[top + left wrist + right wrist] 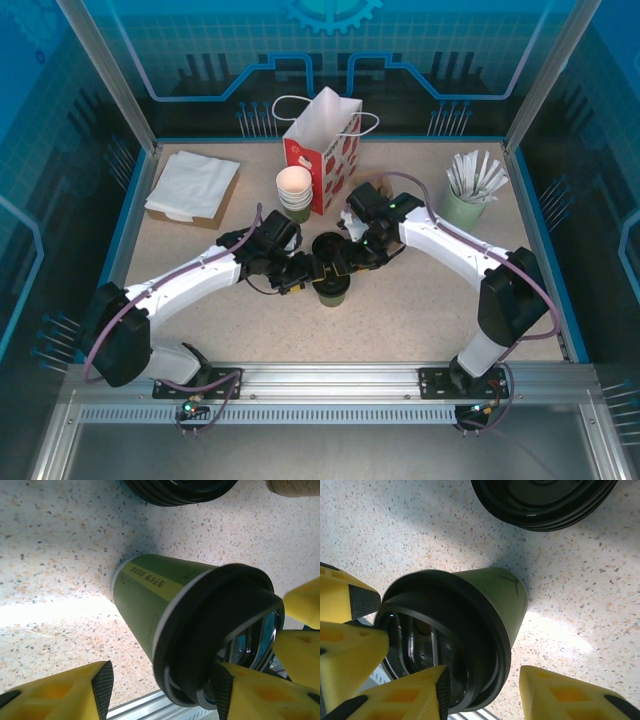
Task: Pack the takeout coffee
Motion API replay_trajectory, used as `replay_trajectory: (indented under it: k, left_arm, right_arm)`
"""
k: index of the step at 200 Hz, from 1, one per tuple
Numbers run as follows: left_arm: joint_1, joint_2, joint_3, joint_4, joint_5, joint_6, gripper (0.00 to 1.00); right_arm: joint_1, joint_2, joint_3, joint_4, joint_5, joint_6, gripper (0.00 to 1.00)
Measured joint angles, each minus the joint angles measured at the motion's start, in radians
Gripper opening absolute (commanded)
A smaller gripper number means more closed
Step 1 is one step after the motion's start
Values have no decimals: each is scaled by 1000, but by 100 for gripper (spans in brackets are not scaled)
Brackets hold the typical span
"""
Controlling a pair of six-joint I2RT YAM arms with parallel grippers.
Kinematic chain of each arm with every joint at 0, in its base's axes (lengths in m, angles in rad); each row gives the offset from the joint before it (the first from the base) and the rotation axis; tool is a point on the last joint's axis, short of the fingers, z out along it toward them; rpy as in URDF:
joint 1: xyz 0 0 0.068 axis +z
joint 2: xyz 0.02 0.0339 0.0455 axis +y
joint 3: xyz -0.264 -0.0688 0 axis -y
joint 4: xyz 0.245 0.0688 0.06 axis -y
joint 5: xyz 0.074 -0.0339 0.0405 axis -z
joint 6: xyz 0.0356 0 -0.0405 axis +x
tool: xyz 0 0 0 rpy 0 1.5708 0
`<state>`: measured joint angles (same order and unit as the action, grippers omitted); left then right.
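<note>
- The cup (pixel 332 291) is dark green with a yellow-green band of small print down its wall. It has a white rim line and a black lid (pixel 220 625) seated on top. It stands upright on the speckled table (pixel 420 310), on the near side of the bag (pixel 322 150) and apart from it.
- The left gripper (pixel 161 685) has wide jaws. One pad is clear of the cup wall, and the other is at the lid's top.
- The right gripper (pixel 484 685) straddles the lid rim with its jaws apart. A sliver of table shows between the rim and the outer finger.
- A stack of black lids (pixel 328 248) sits between the cup and the bag.
- Stacked paper cups (pixel 294 190) stand just left of the bag's front, white inside.
- A pale green tumbler (pixel 468 205) of white sticks stands well to the right of the bag, and white napkins (pixel 192 185) lie well to its left.
- From above, both arms crowd the cup and hide much of it.
- The left wrist view shows the printed band, and the right wrist view shows green wall with thin dark lines.
</note>
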<state>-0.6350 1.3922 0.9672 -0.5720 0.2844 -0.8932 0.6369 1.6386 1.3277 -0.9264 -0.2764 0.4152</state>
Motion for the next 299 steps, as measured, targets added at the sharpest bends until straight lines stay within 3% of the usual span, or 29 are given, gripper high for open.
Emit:
replay_trajectory:
  k: [17, 97, 299]
  left_arm:
    - [0, 0, 11, -11, -4, 3, 69]
    - [0, -10, 31, -26, -8, 1, 68]
    - [1, 34, 14, 5, -6, 1, 67]
  right_arm:
    - [0, -27, 0, 0, 17, -5, 52]
    - [12, -57, -34, -17, -2, -23, 59]
    - [66, -32, -71, -15, -11, 13, 55]
